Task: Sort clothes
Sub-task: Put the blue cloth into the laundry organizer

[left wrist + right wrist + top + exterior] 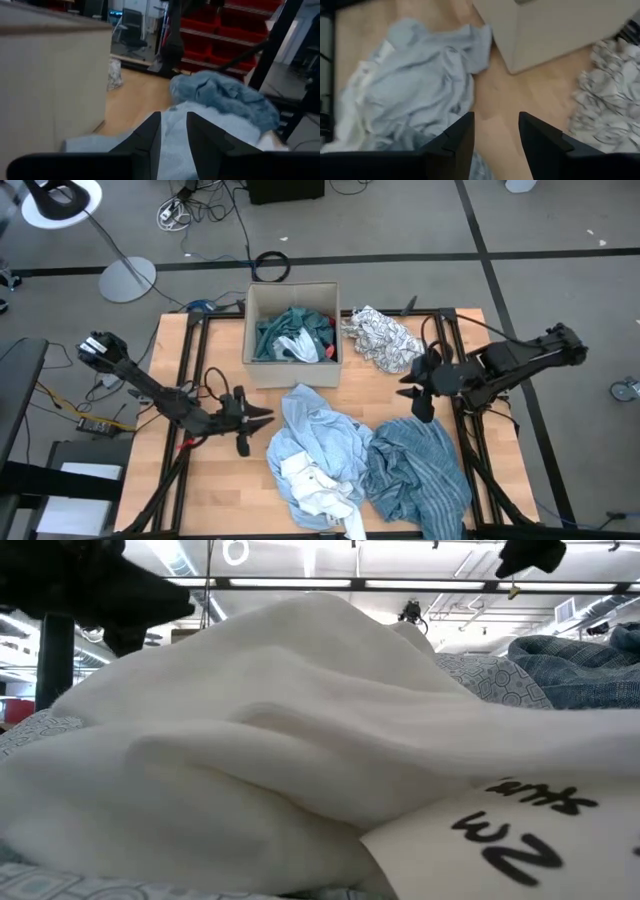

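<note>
A light blue garment (pixel 320 425) lies crumpled at the table's middle, a white garment resting on its near part. That white garment fills the low view (pixel 280 740). A grey-blue striped garment (pixel 420 470) lies to their right. A white garment with black pattern (pixel 382 337) lies at the far right, beside the tan box (pixel 292 370). Teal, white and red clothes (pixel 295 332) lie in the box. My left gripper (pixel 265 418) is open and empty at the light blue garment's left edge (pixel 200 120). My right gripper (pixel 412 400) is open and empty above bare table (pixel 510 95).
The tan cardboard box (pixel 50 85) stands close on the far side of my left gripper. Black frame bars (pixel 195 350) run along the table's sides. Bare wood (pixel 215 490) shows at the near left corner. Cables and a lamp base (pixel 127 278) lie on the floor beyond the table.
</note>
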